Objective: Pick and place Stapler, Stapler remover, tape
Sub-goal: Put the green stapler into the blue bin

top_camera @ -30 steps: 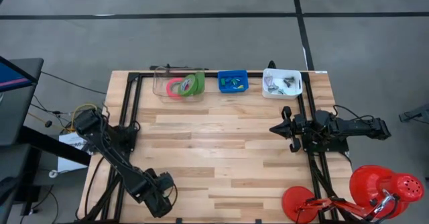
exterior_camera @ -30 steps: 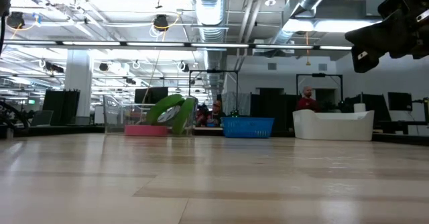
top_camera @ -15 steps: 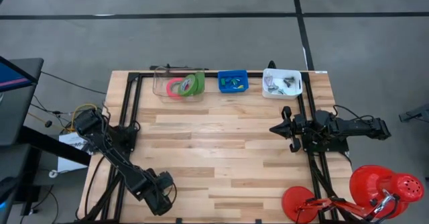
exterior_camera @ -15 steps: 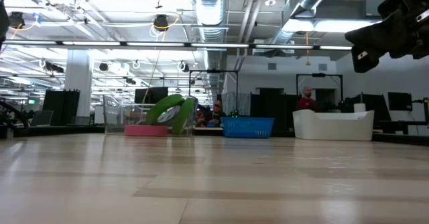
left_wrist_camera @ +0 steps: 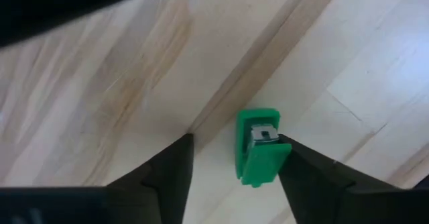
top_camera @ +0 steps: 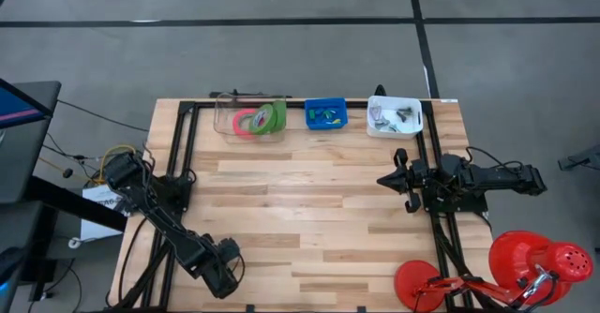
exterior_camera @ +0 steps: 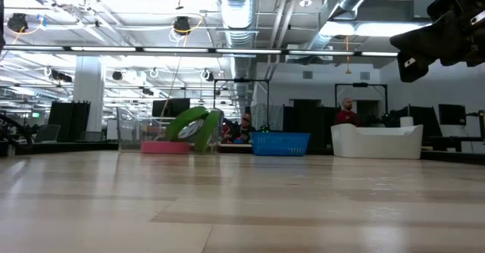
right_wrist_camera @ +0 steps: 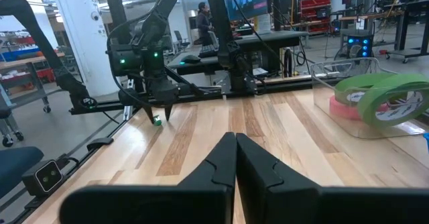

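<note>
My left gripper (left_wrist_camera: 234,158) is down at the near left corner of the table (top_camera: 309,210), fingers apart around a small green staple remover (left_wrist_camera: 258,147), not clamped yet. It sits hard against one finger, so an uneven squeeze could flick it away. Tape (top_camera: 258,119) already sits in the clear bin (top_camera: 225,116). My right gripper (right_wrist_camera: 236,158) waits shut, empty, at the right edge.

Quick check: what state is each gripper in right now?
Left gripper: open, fingers on either side of a small green piece on the table, not gripped yet.
Right gripper: shut, holding nothing.
</note>
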